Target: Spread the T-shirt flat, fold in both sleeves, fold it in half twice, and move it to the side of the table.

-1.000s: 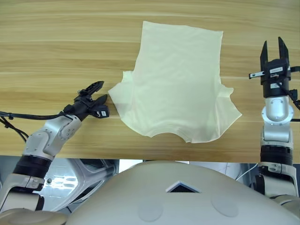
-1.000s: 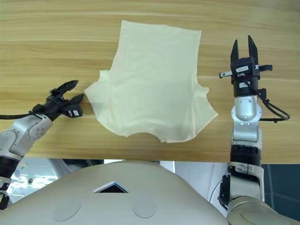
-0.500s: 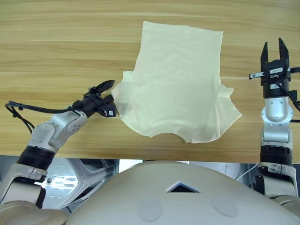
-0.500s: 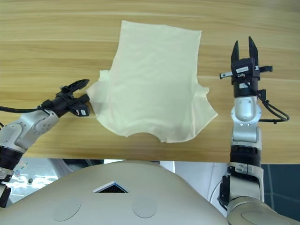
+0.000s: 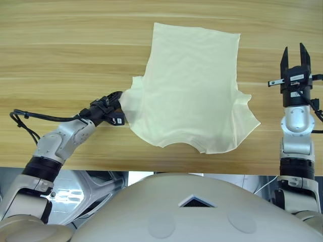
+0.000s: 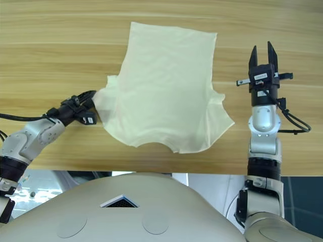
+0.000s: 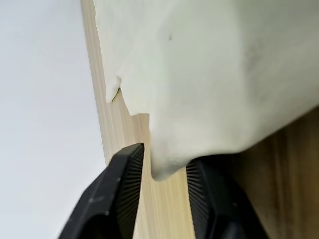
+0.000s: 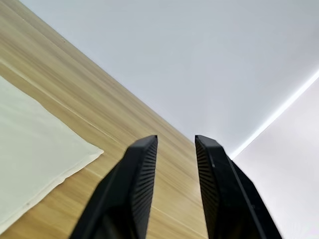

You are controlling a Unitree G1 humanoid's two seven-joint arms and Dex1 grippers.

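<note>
T-shirt point(image 5: 192, 85): soft matt cloth; tbl point(image 5: 60, 50): smooth wood.

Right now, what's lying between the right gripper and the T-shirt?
Only bare table. In the left eye view, the right gripper sits clear of the T-shirt, with plain wood between them.

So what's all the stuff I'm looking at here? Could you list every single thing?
T-shirt: one, pale cream, spread flat in the middle of the table, collar toward the robot.
Table: one, light wood grain, under everything.
Left gripper: one, black, open, at the T-shirt's left sleeve, a finger on either side of the sleeve's edge.
Right gripper: one, black, open, above the table to the right of the T-shirt, apart from it.
</note>
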